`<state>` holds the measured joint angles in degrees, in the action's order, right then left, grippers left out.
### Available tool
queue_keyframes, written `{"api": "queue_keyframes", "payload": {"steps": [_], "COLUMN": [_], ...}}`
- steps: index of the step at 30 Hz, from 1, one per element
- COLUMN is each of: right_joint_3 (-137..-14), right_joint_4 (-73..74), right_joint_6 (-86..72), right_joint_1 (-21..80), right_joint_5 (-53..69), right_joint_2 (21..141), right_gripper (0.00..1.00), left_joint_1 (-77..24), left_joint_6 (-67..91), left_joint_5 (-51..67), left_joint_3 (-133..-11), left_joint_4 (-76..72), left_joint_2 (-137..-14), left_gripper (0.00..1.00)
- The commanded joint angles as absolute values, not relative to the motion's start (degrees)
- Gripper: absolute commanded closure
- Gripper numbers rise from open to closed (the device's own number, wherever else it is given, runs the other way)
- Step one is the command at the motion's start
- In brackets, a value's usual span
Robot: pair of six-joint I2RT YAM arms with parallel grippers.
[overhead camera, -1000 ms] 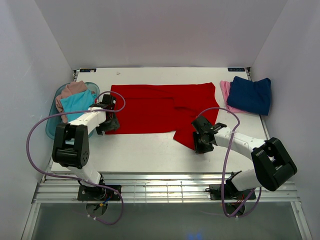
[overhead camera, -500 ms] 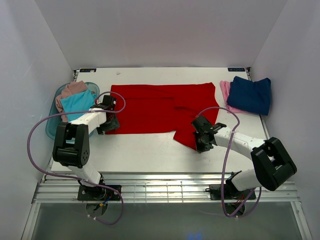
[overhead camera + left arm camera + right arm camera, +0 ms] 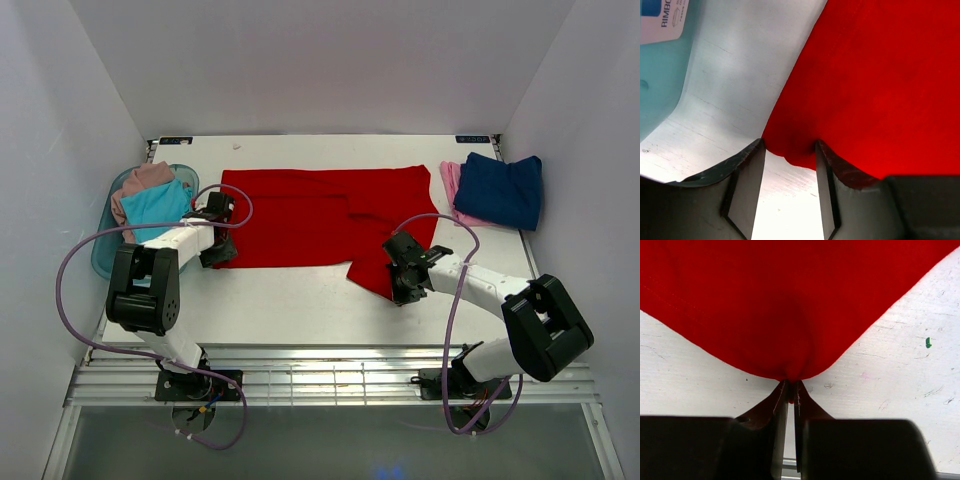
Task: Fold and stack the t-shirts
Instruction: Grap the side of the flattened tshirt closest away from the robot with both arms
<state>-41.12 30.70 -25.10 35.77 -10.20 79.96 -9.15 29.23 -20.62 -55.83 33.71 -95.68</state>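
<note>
At far left, a translucent teal plastic tub [image 3: 103, 250] holds a crumpled dusty pink-beige t-shirt [image 3: 140, 180] and a turquoise t-shirt [image 3: 155, 207]. Just beside it, your left gripper [image 3: 790, 187] sits low at the white table [image 3: 290, 305], partly open. Its two fingers [image 3: 746, 185] stand apart on either side of the near left corner of the bright red cloth t-shirt [image 3: 310, 215]. That shirt lies spread across the middle of the table, and its edge sits between the fingers without being pinched. Further right, your right gripper [image 3: 791, 390] is closed tight on the red shirt's near right corner, the fabric puckering into the fingertips. At the far right, a folded navy blue t-shirt [image 3: 500, 190] rests on a light pink t-shirt [image 3: 450, 183].
</note>
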Motion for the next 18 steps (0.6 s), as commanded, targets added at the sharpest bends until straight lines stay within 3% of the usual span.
{"api": "queue_keyframes", "payload": {"steps": [1, 8, 12, 16, 18], "right_joint_3": [-40.87, -40.78, -42.01, -45.08, -47.18], "right_joint_4": [30.94, 31.55, 32.08, 33.05, 33.48], "right_joint_6": [-25.14, -25.58, -26.1, -26.19, -26.19], "right_joint_1": [36.12, 36.21, 36.12, 36.12, 36.12], "right_joint_5": [-11.34, -11.87, -13.09, -15.55, -17.3], "right_joint_2": [79.19, 78.93, 79.63, 80.59, 81.56], "right_gripper": [0.89, 0.89, 0.89, 0.88, 0.88], "left_joint_1": [-8.96, -8.96, -8.96, -8.96, -8.96], "left_joint_6": [29.62, 29.53, 29.53, 29.71, 29.71], "left_joint_5": [-22.5, -23.55, -23.91, -23.2, -23.03], "left_joint_3": [-53.96, -53.26, -53.35, -54.49, -55.46], "left_joint_4": [34.8, 35.33, 35.25, 35.25, 35.24], "left_joint_2": [-95.71, -94.57, -94.75, -95.45, -95.89], "left_gripper": [0.47, 0.52, 0.65, 0.86, 0.91]}}
